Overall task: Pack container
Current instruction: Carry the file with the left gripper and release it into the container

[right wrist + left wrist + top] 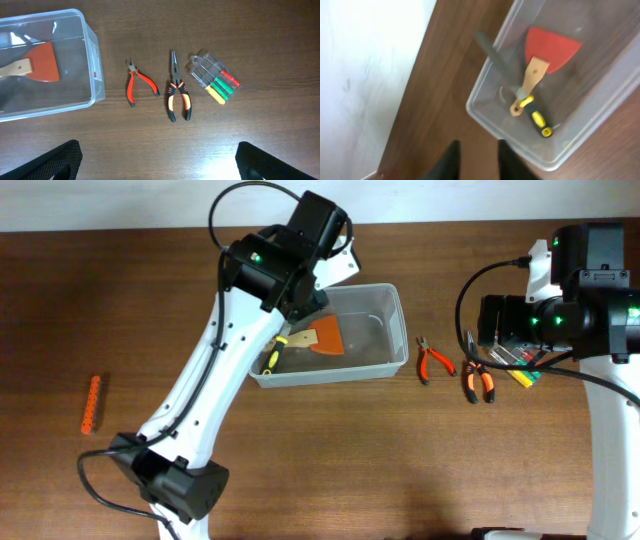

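The clear plastic container stands at the table's middle back. It holds an orange scraper with a wooden handle and a file with a black-and-yellow handle. Both also show in the left wrist view, the scraper and the file, inside the container. My left gripper is open and empty, above the container's far left corner. My right gripper is wide open and empty, high above the tools to the right of the container.
Small red-handled cutters, orange-and-black long-nose pliers and a clear pack of screwdrivers lie right of the container; they also show in the right wrist view as cutters, pliers and pack. An orange bit holder lies far left.
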Robot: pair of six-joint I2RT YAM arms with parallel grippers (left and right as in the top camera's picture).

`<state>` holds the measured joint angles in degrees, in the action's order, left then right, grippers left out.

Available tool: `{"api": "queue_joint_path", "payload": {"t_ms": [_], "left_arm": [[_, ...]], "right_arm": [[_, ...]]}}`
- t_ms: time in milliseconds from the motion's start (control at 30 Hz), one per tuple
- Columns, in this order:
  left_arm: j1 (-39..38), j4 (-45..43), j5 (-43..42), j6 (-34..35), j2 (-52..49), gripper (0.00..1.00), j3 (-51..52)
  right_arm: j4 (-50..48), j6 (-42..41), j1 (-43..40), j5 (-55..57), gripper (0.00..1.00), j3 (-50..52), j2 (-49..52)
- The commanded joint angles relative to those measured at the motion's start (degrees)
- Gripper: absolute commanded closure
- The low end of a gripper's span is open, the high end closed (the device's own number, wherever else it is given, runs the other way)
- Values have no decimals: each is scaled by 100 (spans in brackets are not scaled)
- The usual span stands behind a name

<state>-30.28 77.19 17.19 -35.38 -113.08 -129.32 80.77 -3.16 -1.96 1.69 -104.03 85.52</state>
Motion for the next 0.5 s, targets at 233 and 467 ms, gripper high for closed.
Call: {"api": "queue_joint_path", "payload": {"t_ms": [233, 467], "left_arm": [[850, -509, -1784, 772, -70, 21, -85], [944, -623, -1731, 2133, -1032, 39, -85]], "right_arm": [[-4, -28, -37, 11, 1, -2, 13], [-4, -28, -37, 9, 1, -2, 13]]}}
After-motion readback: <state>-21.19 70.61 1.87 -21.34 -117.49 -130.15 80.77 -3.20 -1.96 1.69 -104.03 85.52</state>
